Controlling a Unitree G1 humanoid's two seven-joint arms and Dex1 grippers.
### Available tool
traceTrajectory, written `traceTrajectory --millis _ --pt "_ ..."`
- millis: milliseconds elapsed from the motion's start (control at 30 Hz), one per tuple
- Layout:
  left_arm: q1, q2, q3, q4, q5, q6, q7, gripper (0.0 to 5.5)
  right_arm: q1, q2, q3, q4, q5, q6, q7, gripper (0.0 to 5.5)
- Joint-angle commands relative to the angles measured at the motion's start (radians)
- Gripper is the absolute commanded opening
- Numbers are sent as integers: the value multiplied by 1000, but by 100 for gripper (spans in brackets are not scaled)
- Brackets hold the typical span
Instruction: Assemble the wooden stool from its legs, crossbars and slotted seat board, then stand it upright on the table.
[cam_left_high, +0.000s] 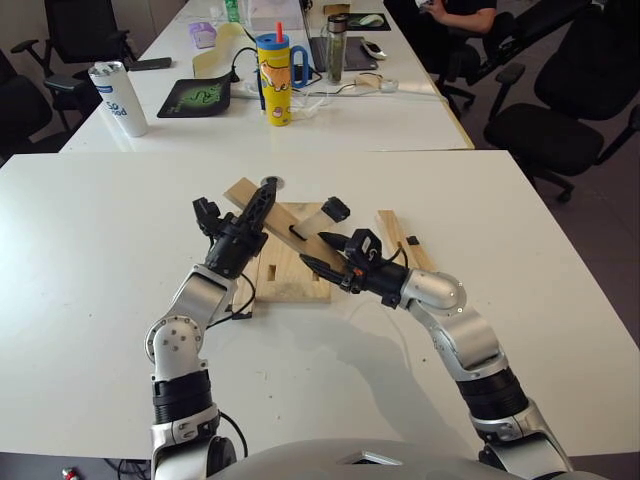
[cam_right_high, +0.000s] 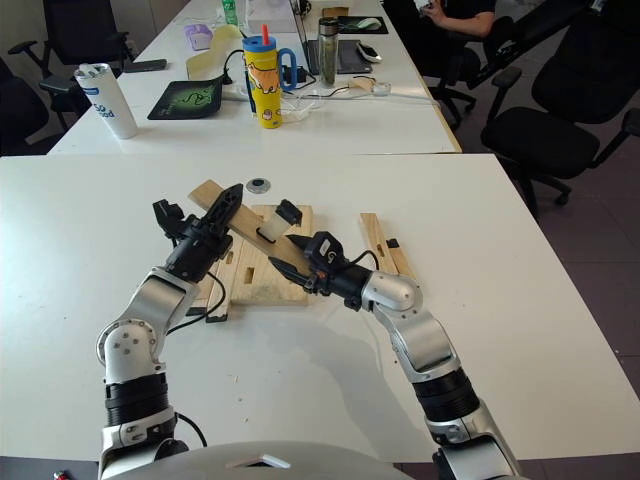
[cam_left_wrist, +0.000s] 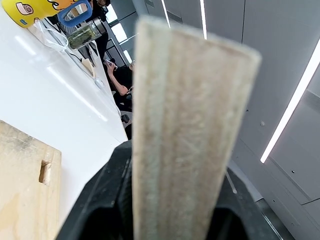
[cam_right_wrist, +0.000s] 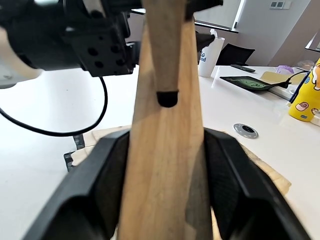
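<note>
While the seat board lies flat about midway between the left and right edges of the white table, both arms meet just above it. Nearest the front edge, the right gripper comes in from the right side, its two black fingers clamped on either side of the wooden bar at its nearer end. That bar is held off the board and runs on a slant, from this nearer end toward the far-left, with a black-tipped crossbar standing out from its face. Further along it, the left gripper is closed on the same bar, a finger pressed to each flat side. In the left wrist view a slot shows in the seat board near its edge. Right of the board, and apart from it, a second loose wooden piece lies flat, pointing toward the far edge. Just past the bar's far end a round cable port is set into the table top. Beyond the far edge stands another table with a yellow cup, a white tumbler, a dark mat and a glass bottle.
</note>
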Motion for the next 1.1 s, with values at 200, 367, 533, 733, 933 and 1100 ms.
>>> traceTrajectory --millis 200,367,533,733,933,1100 --pt "-7 2 14 20 -10 -7 45 112 -4 17 -2 -3 25 11 2 208" --pt "-36 24 32 54 -11 2 67 108 -3 35 2 -14 25 28 -10 208" --pt "-86 43 27 92 -8 19 65 106 19 40 -6 -32 20 29 -37 208" --pt "-74 36 39 93 -14 24 80 106 34 36 -10 -50 34 35 -48 208" --pt "-61 16 47 85 -6 2 89 102 14 21 -22 -55 64 51 -27 286" --pt "-74 37 103 134 58 -84 108 102 2 19 -61 -43 96 66 -38 303"
